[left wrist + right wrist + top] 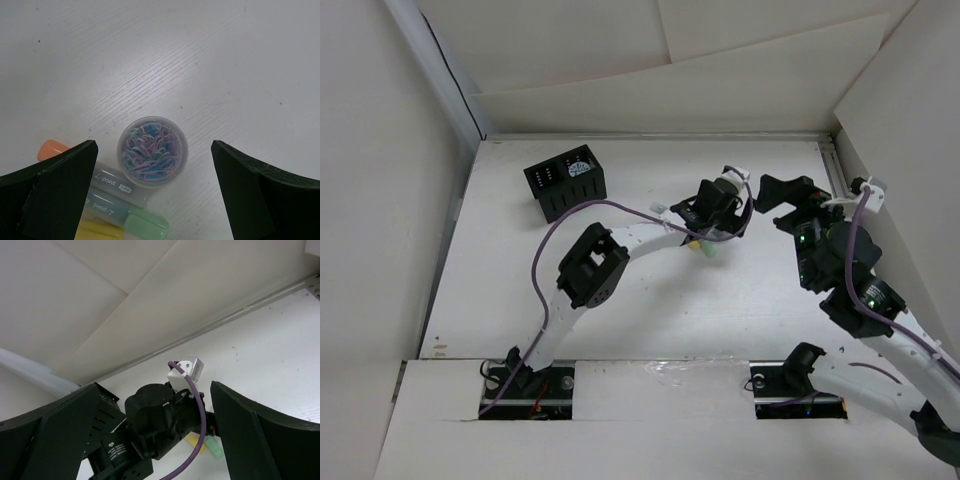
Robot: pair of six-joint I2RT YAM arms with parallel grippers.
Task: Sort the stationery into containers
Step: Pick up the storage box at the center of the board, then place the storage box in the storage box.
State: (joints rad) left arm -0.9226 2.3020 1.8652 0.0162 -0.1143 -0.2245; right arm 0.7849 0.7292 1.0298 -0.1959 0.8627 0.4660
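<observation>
**Q:** Report sorting status.

**A:** Mostly outstanding. A tub of paper clips (153, 157) stands on the table (200, 60) directly below my left gripper (155, 167), just beside a cluster of markers (117, 197). None of these are in the organizer (566, 183), which is well apart at the far left. Something round may sit in one compartment, but the overhead view is too small to confirm.

**Q:** Finger state?

**A:** Left gripper: jaws spread wide either side of the tub, holding nothing. My right gripper (155, 432): likewise spread and empty.
</observation>
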